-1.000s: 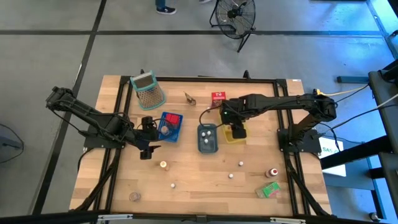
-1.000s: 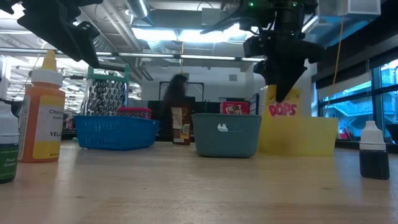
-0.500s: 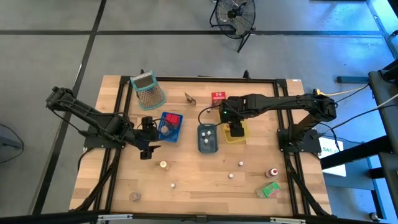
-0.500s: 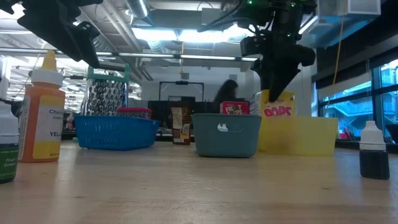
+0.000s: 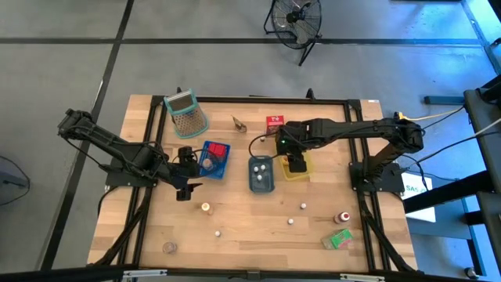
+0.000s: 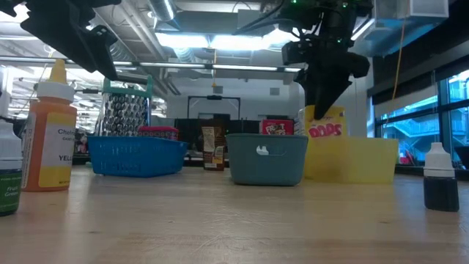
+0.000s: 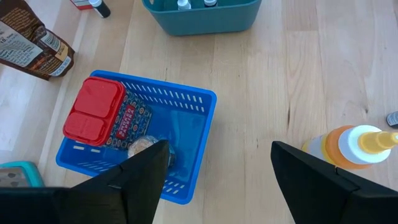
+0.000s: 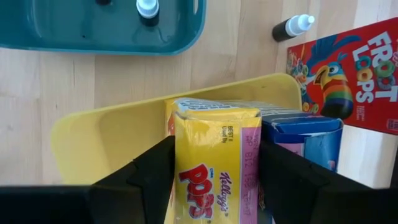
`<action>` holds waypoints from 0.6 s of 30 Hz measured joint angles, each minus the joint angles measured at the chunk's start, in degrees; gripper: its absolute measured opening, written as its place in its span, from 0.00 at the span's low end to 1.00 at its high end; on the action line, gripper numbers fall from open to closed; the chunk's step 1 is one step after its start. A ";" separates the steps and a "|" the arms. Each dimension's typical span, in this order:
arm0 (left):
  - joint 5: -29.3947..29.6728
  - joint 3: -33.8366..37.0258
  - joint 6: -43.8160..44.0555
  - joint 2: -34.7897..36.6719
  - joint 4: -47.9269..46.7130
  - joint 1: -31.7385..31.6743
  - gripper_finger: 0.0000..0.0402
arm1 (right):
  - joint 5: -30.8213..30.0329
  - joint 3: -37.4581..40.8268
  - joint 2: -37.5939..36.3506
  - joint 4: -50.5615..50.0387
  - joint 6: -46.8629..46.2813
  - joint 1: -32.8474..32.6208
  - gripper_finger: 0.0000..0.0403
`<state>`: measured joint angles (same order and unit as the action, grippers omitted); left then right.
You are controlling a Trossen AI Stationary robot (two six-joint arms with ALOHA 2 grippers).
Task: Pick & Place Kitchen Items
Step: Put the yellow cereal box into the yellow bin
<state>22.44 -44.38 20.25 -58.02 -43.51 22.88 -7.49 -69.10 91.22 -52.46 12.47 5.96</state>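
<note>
The yellow Pops carton (image 8: 214, 165) stands upright in the yellow tray (image 8: 106, 140), at the centre of the right wrist view, just beside a blue carton (image 8: 308, 140) in the same tray. We judge it light, thin-walled and easily crushed, with a smooth printed skin that may slip; the sensible hold is across its 2 broad faces near the top edge, with gentle pressure. The right gripper (image 8: 214, 168) straddles exactly that place, 1 finger on each side of the carton; its jaws are spread about the carton's width, and we cannot tell whether they press on it or stand just clear.

In the low view the carton's top shows above the tray wall right of centre, the right gripper directly over it. In the high view the tray lies right of centre, beside the grey-blue tray (image 5: 261, 174). A red Froot Loops carton (image 8: 348, 74) stands upright on the table at the right edge of the right wrist view.

The left gripper (image 7: 217, 168) hovers with fingers apart, holding nothing, near the blue tray (image 7: 193, 162) left of centre.
</note>
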 joint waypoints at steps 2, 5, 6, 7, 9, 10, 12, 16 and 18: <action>-0.02 0.00 0.00 0.00 0.00 -0.01 0.69 | 0.00 0.00 0.00 -0.05 0.00 0.00 0.53; -0.02 0.00 0.00 0.00 0.00 0.01 0.69 | 0.15 0.00 0.00 -0.16 -0.13 -0.01 0.53; -0.01 0.00 0.00 0.00 0.00 0.00 0.69 | 0.15 0.00 0.00 -0.16 -0.50 -0.04 0.53; -0.01 0.00 0.00 0.02 0.00 -0.01 0.69 | 0.16 0.00 0.00 -0.16 -0.87 -0.04 0.53; 0.00 0.00 0.00 0.01 0.01 -0.01 0.69 | 0.15 0.00 0.00 -0.18 -1.55 -0.04 0.53; -0.01 0.00 0.00 0.00 0.01 0.00 0.69 | 0.15 0.00 0.00 -0.18 -1.78 -0.04 0.53; 0.00 0.00 0.00 0.00 0.00 0.01 0.69 | 0.15 0.00 0.00 -0.22 -1.99 -0.04 0.53; 0.00 0.00 0.00 0.00 0.00 -0.01 0.69 | 0.15 0.00 0.00 -0.39 -1.66 -0.04 0.53; 0.00 0.00 0.00 0.00 0.02 0.01 0.69 | 0.15 0.00 0.00 0.14 -1.31 -0.04 0.53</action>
<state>22.44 -44.38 20.25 -58.02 -43.49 22.90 -7.33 -69.10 91.22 -52.32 11.16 5.91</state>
